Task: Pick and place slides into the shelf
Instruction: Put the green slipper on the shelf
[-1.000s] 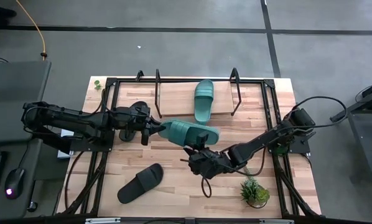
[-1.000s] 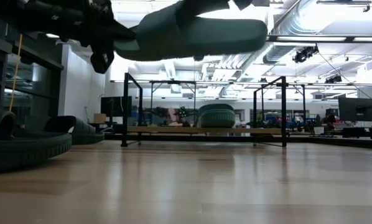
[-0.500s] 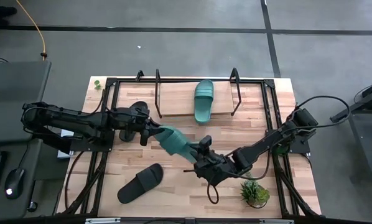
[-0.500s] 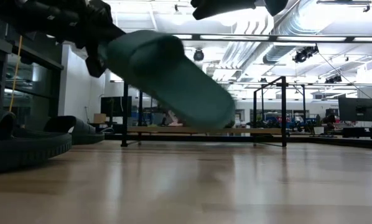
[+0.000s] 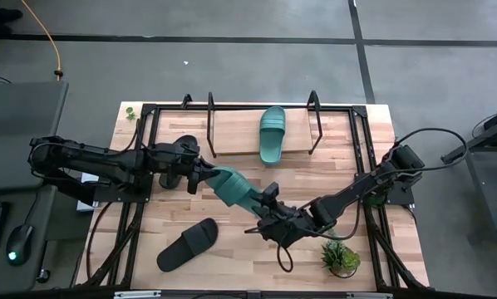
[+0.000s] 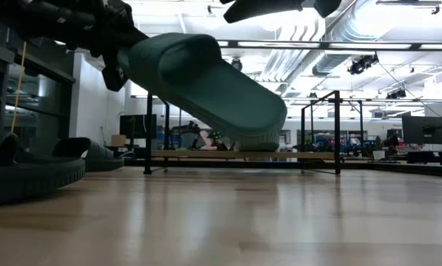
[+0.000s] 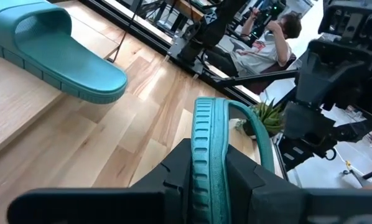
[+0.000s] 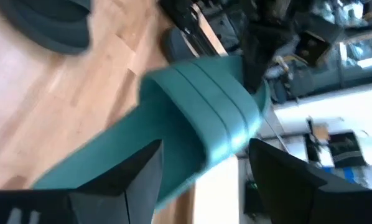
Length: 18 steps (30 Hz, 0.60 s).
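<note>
The teal slide (image 5: 230, 186) hangs mid-frame in the high view, tilted, one end pinched in your left gripper (image 5: 200, 174), whose fingers are closed on its edge. It may swing or slip from so narrow a grip. Your right gripper (image 5: 263, 218) sits just beside the low end, fingers spread, holding nothing. The shelf (image 5: 232, 137) lies toward the upper centre.
</note>
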### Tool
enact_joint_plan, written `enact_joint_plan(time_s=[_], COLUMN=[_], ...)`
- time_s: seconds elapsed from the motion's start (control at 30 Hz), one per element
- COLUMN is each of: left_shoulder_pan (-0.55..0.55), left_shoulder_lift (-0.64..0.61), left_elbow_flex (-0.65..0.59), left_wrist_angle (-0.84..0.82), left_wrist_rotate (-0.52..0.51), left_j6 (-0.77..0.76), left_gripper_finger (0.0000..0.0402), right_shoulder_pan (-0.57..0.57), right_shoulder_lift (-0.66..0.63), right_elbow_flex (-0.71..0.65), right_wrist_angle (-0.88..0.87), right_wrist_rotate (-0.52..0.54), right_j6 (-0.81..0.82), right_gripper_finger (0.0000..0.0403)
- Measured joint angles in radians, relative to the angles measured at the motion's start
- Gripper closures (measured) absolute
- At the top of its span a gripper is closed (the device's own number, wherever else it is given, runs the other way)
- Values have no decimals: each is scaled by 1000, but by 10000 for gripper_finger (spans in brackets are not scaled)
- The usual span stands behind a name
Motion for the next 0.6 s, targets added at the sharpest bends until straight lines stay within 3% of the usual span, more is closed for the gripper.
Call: enact_joint_plan(time_s=[0.3, 0.6], left_shoulder_pan=[0, 0], left_shoulder_lift=[0, 0], left_elbow_flex=[0, 0], left_wrist_angle=[7, 14], left_wrist_rotate=[-1, 4], left_j6=[0, -1], left_gripper_finger=[361, 365], right_shoulder_pan=[-3, -9], right_shoulder_lift=[16, 118], right_elbow_flex=[0, 0], right_wrist_angle=[30, 244], right_wrist_rotate=[-2, 73], right_j6=[-29, -278], right_gripper_finger=[176, 176])
